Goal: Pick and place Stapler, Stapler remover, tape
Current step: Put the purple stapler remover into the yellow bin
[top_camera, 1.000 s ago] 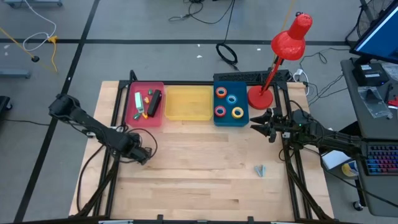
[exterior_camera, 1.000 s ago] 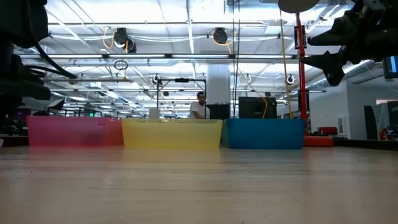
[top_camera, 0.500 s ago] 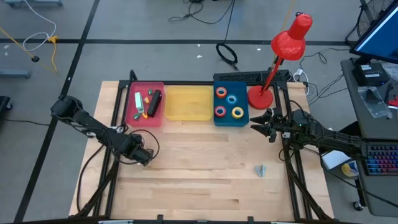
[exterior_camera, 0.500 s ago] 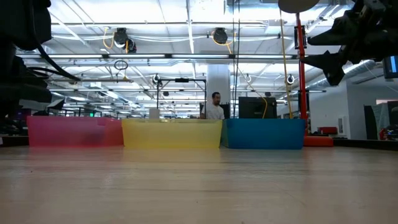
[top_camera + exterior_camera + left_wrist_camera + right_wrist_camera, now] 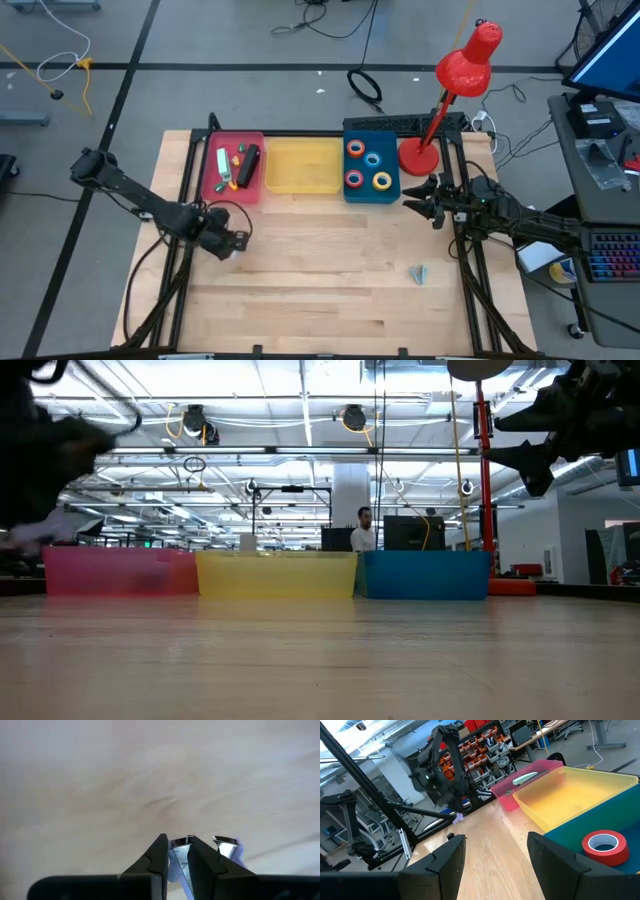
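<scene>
Left pincer pinches a metal stapler remover (fingers nearly together).

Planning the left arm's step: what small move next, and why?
Probably lift the left claw and carry it toward the yellow tray: its fingers seem shut on a small metal piece just above the table, away from the trays. The right claw waits beside the blue tray.

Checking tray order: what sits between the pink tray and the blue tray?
In the high view, the yellow tray sits between the pink tray and blue tray; nothing shows inside it.
</scene>
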Motion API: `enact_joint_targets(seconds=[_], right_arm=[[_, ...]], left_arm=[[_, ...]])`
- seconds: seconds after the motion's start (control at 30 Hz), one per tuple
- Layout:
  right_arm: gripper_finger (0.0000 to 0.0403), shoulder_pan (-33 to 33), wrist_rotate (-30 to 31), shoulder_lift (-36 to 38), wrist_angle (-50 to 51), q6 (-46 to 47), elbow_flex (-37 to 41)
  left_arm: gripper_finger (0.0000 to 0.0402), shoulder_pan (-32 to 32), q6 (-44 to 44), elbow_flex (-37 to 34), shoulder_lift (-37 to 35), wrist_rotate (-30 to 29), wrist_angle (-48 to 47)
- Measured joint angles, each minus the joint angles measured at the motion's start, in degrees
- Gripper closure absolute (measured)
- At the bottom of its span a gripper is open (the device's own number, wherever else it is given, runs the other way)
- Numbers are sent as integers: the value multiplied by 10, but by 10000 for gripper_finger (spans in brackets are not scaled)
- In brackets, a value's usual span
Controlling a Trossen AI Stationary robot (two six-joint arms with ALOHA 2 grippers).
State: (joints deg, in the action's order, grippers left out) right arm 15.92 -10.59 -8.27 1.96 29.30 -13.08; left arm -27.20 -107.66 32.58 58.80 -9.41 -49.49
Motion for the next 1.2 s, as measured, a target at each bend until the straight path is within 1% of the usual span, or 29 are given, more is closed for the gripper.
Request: enact_joint_targets(seconds=[0.1, 0.2, 0.23, 0.3, 0.4, 0.47, 0.57, 0.73, 0.83, 0.93, 1.03, 1.13, 1.2], right_arm=[[197, 0, 0, 0, 0, 0, 0], [197, 0, 0, 0, 0, 0, 0], [197, 0, 0, 0, 0, 0, 0], [197, 0, 0, 0, 0, 0, 0], [197, 0, 0, 0, 0, 0, 0], [197, 0, 0, 0, 0, 0, 0], [197, 0, 0, 0, 0, 2, 0], [197, 0, 0, 0, 0, 2, 0], [197, 0, 0, 0, 0, 2, 0], [197, 0, 0, 0, 0, 2, 0], [197, 0, 0, 0, 0, 2, 0], [197, 0, 0, 0, 0, 2, 0], [197, 0, 0, 0, 0, 2, 0]], left_arm=[[352, 6, 24, 23, -37, -95, 14], [352, 27, 97, 46, -60, -195, 57], [352, 38, 136, 54, -63, -223, 79], [351, 67, 231, 69, -64, -261, 125], [351, 125, 376, 95, -48, -281, 214], [351, 171, 453, 115, -28, -279, 250], [351, 241, 549, 160, 19, -249, 269], [351, 336, 688, 253, 127, -187, 267], [351, 382, 750, 319, 201, -166, 243], [350, 425, 779, 390, 278, -160, 188], [350, 464, 789, 454, 350, -158, 127], [350, 497, 786, 499, 413, -141, 78], [350, 516, 776, 514, 446, -117, 61]])
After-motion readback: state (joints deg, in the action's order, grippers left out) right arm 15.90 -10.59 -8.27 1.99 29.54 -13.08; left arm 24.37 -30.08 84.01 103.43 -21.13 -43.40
